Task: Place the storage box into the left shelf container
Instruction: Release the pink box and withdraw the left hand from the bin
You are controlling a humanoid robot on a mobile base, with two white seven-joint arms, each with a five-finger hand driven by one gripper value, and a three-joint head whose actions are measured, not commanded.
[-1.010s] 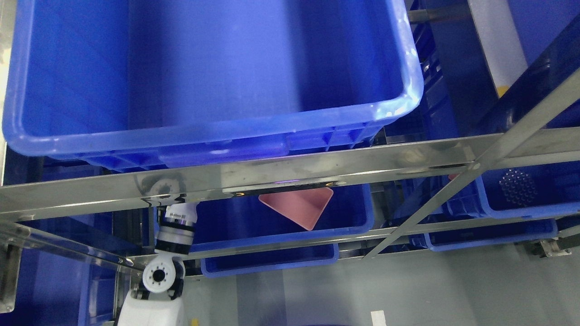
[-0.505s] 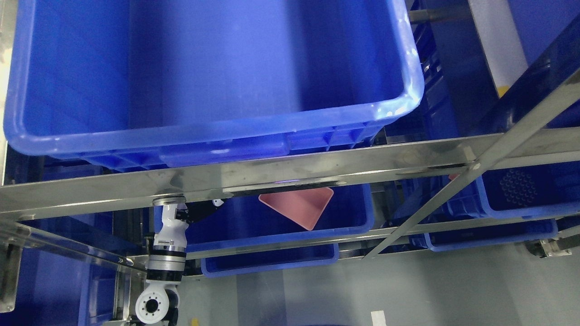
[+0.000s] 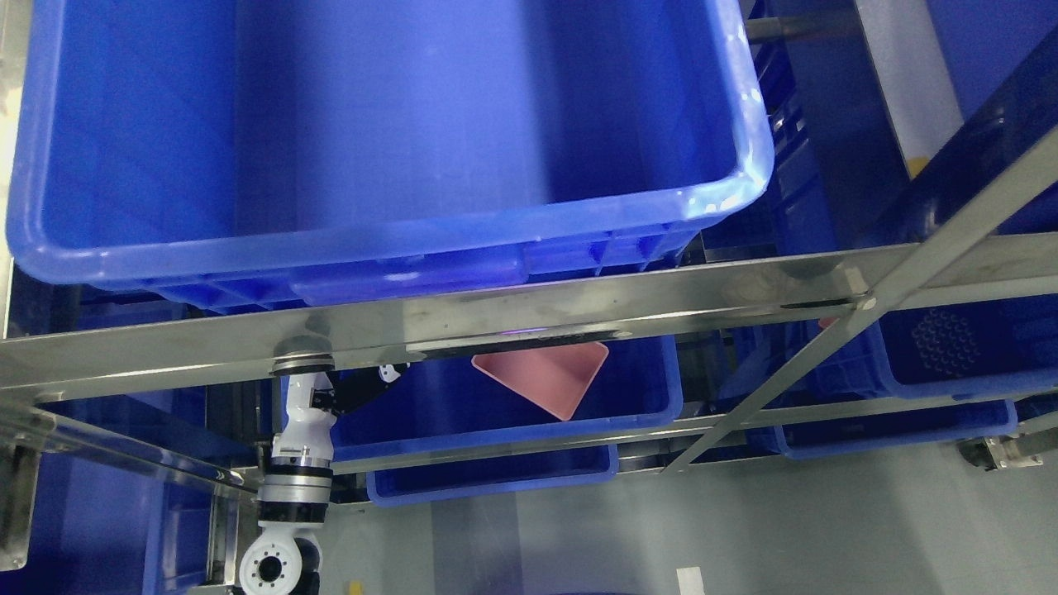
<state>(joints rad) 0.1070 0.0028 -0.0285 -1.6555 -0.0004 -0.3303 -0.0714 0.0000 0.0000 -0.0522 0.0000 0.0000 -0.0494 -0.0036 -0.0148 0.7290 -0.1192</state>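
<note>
The pink storage box [image 3: 550, 376] lies tilted inside a blue container [image 3: 653, 405] on the middle shelf level, its top edge hidden by the steel rail [image 3: 529, 310]. My left arm [image 3: 293, 463] rises from the lower left. Its hand [image 3: 364, 387] sits at the container's left end, just under the rail, well left of the pink box and not touching it. The dark fingers [image 3: 382, 376] reach out to the right and hold nothing; the rail hides part of the hand. My right arm does not show.
A big blue bin [image 3: 397, 248] fills the top shelf level. A diagonal steel brace [image 3: 793, 380] crosses at the right in front of more blue bins [image 3: 934, 384]. A further blue bin [image 3: 496, 479] sits below. Grey floor [image 3: 744, 529] lies at the bottom.
My left arm has drawn back and to the left, and its hand has come partly out from under the rail. The pink box has stayed where it was.
</note>
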